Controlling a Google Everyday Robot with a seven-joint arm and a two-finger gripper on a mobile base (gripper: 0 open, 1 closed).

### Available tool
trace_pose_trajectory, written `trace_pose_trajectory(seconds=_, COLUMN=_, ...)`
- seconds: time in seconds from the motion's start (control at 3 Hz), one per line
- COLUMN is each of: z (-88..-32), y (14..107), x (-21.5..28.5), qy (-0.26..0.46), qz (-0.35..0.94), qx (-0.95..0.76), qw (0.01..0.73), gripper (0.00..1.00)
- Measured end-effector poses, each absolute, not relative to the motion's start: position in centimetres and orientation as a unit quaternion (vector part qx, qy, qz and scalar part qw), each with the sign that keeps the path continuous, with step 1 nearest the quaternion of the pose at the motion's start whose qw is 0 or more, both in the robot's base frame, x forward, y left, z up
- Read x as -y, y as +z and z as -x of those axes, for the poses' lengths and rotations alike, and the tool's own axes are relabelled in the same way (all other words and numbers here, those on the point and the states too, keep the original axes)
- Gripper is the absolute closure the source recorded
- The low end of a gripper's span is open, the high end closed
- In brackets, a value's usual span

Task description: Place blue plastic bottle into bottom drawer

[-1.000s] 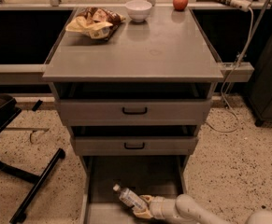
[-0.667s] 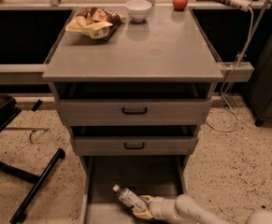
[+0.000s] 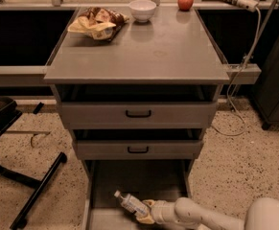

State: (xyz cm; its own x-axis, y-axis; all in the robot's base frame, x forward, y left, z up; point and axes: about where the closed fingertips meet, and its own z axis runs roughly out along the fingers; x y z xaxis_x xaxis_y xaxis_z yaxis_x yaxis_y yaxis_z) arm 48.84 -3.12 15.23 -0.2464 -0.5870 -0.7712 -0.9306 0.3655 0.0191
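Only the arm has visibly shifted, the gripper and bottle barely moving, over the last second. The gripper (image 3: 145,212) sits low inside the open bottom drawer (image 3: 100,186), reaching in from the right, with its fingers (image 3: 142,218) closed on the base end of the blue plastic bottle (image 3: 131,203). The bottle is tilted, white cap toward the drawer's back left. Whether it rests on the drawer floor cannot be told. Delivery looks done; letting go probably remains.
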Motion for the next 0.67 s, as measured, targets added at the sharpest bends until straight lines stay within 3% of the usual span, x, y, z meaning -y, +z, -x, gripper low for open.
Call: trace_pose_trajectory(seconds=0.67, z=-48.1, y=12.3, x=3.1, qy=0.236, qz=0.502, qx=-0.769, qw=0.318, gripper=1.00)
